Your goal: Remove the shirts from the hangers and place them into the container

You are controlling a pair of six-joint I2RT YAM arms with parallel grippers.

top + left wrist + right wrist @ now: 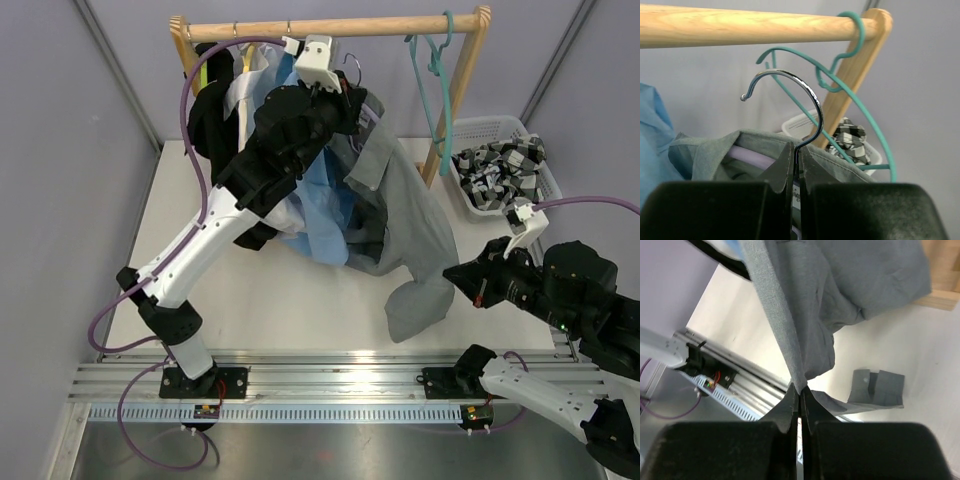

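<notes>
Open table (280,300) front-left; grey shirt (410,200) drapes across centre; teal hanger (446,28) and rack post (462,80) flank the basket (500,122) on its left

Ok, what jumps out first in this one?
The grey shirt hangs mid-table between both arms: the left gripper shut on its hanger's metal hook below the rail, the right gripper pinching its cloth lower down. At far right, a checked shirt lies in the white basket.
</notes>
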